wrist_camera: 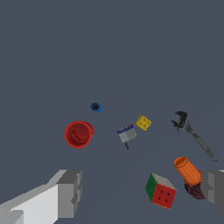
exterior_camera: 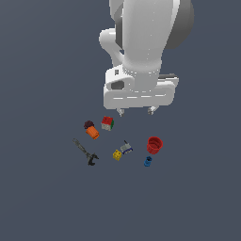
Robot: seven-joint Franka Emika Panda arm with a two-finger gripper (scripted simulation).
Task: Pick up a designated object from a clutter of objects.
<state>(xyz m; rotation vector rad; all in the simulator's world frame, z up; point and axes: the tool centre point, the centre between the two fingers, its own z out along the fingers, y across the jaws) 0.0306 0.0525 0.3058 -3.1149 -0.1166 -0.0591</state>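
The small blue stubby cylinder (exterior_camera: 148, 161) with a dark hole lies just below the red cup (exterior_camera: 154, 145) in the exterior view; in the wrist view the blue cylinder (wrist_camera: 96, 107) lies beyond the red cup (wrist_camera: 78, 134). My gripper (exterior_camera: 136, 111) hangs open and empty above the clutter, well apart from the blue piece. Its fingers (wrist_camera: 70, 192) frame the wrist view. The yellow block (exterior_camera: 117, 155), grey-blue piece (exterior_camera: 126, 148), red-green-white cube (exterior_camera: 107, 123), orange cylinder (exterior_camera: 92, 131) and dark wrench (exterior_camera: 86, 153) lie spread out.
In the wrist view the cube (wrist_camera: 160, 190) and orange cylinder (wrist_camera: 188, 171) lie between the fingers' span, the wrench (wrist_camera: 192, 133) beyond. The grey floor (exterior_camera: 42, 188) stretches all around.
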